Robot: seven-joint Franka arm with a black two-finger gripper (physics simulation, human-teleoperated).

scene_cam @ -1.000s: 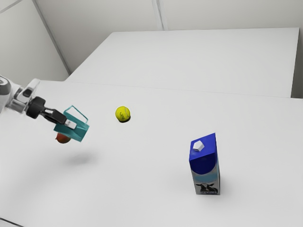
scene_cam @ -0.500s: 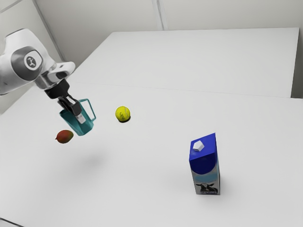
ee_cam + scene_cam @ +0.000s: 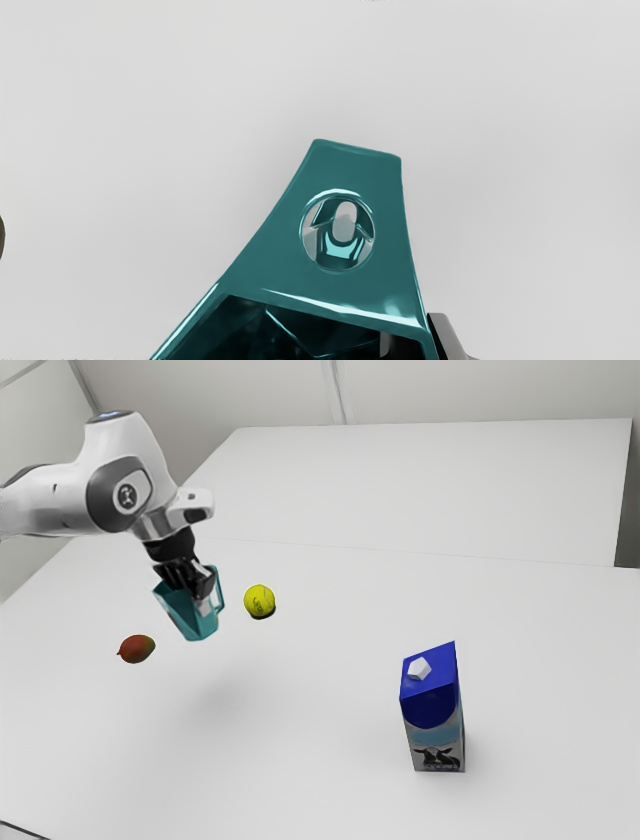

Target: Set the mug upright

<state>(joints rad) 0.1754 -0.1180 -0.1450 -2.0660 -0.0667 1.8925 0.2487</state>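
The end effector [image 3: 204, 602] is clamped on the mug [image 3: 189, 619], pinching its wall with one finger [image 3: 445, 334] outside and the other reaching into the mouth, as the wrist view shows. The mug is in the air above the white desk [image 3: 320, 750], over a soft, faint shadow, and it is tilted: its mouth is up near the end effector and leans toward the exterior view's left, while its narrower base points down and toward the exterior view's right. Its handle [image 3: 220, 592] is on the side facing the exterior view's right. In the wrist view a round, shiny patch [image 3: 337, 233] sits on the teal side wall (whether it is a hole or a glossy inset, I cannot tell). The white arm [image 3: 125, 485] comes in from the exterior view's left and bends down to the mug. On the desk, a reddish fruit with some green [image 3: 137, 649] lies toward the exterior view's left from the mug, and a yellow tennis ball [image 3: 259, 600] rests toward its right. Well apart from them, farther toward the exterior view's right, a milk carton [image 3: 433, 710] with a blue top and a white cap [image 3: 419, 668] stands upright, a cow picture low on its front.
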